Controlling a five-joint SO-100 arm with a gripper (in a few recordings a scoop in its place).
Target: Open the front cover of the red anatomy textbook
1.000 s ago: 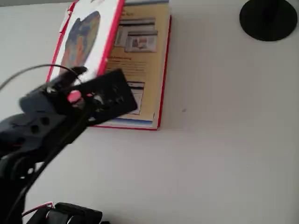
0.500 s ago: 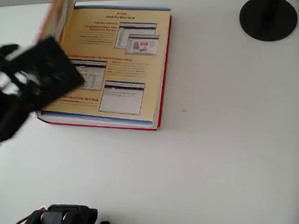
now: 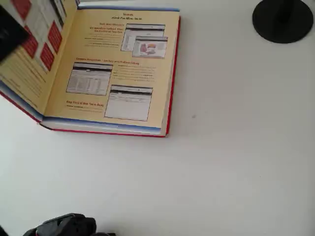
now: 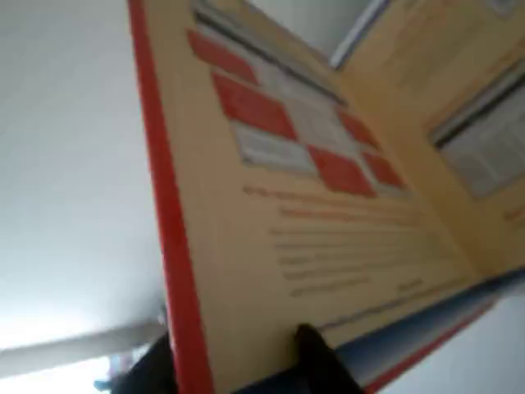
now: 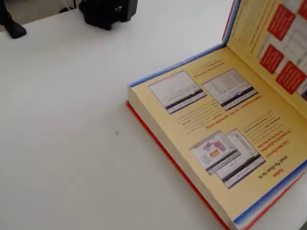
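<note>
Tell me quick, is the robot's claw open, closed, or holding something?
Gripper: shut on the cover, one dark finger on each side of its red edge, in the wrist view.

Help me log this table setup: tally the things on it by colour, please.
Red: 1, the red anatomy textbook, open
Black: 2, round base, block at near edge
Total: 3
</note>
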